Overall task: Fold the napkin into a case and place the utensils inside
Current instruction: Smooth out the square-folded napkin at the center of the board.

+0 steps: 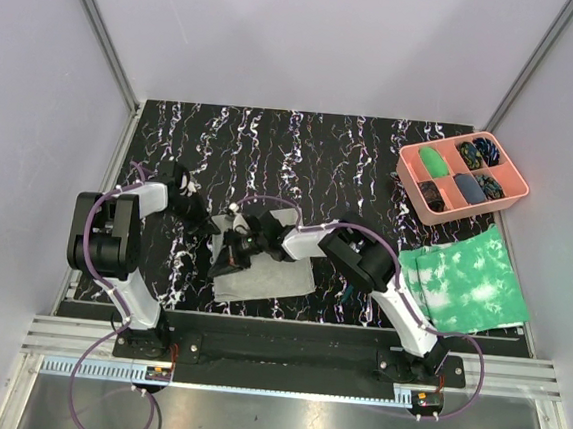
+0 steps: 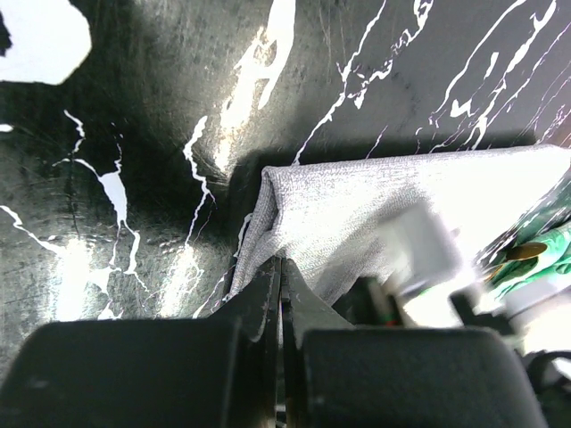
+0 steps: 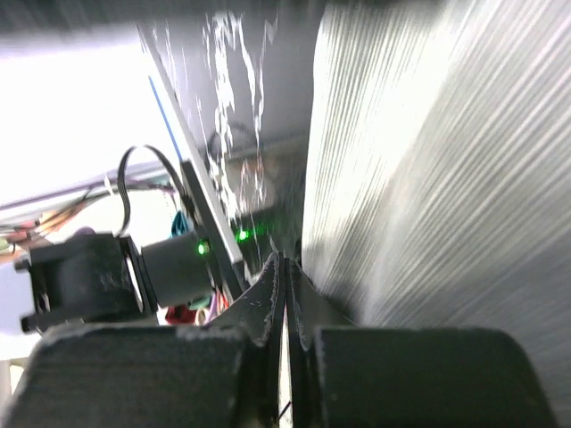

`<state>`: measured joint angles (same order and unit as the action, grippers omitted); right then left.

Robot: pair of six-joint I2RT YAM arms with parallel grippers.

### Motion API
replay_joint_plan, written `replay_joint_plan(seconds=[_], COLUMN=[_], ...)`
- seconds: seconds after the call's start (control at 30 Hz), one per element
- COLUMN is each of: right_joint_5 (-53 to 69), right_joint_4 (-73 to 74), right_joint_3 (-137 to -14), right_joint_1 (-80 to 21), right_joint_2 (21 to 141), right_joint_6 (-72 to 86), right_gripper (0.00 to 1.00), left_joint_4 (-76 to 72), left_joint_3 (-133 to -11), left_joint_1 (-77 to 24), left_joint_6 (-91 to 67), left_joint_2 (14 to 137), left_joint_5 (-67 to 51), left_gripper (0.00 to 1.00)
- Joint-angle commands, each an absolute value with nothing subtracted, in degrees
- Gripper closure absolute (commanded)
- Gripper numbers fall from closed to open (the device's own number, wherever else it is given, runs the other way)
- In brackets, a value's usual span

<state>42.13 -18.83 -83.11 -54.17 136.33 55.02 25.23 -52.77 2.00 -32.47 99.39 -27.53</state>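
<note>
The plain grey napkin lies on the black marbled mat, in front of the two arm bases. My left gripper sits at its far left corner; in the left wrist view its jaws are shut, pinching the raised edge of the napkin. My right gripper reaches across to the same left edge, nearer the front. The right wrist view is blurred: the right gripper has its jaws shut at the border of the napkin. A slender dark utensil lies right of the napkin, partly under the right arm.
A pink compartmented tray holding dark and green items stands at the back right. A green-and-white mottled sheet lies at the front right. Pale walls and metal rails enclose the mat.
</note>
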Motion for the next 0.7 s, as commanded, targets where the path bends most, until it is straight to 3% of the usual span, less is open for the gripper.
replay_joint_plan(seconds=[0.0,0.37,0.67], right_joint_5=[43.4,41.7,39.4], right_joint_4=[-20.1,-30.9,-22.3], right_joint_3=[-78.5,-65.7,-65.6], right_joint_1=[-56.7,-62.0,-61.7], right_joint_2=[132.7,128.6,124.5], right_joint_6=[55.5,61.2,53.4], right_gripper=[1.0,1.0,1.0], left_joint_4=[23.0,22.9,22.5], left_joint_3=[-51.9,-52.6,-52.8], left_joint_1=[2.7,2.8,2.7], left_joint_6=[-32.1,-32.6,-32.4], left_joint_2=[100.5,100.8,99.8], left_joint_5=[-24.4,-24.0,-24.4], left_gripper=[1.0,1.0,1.0])
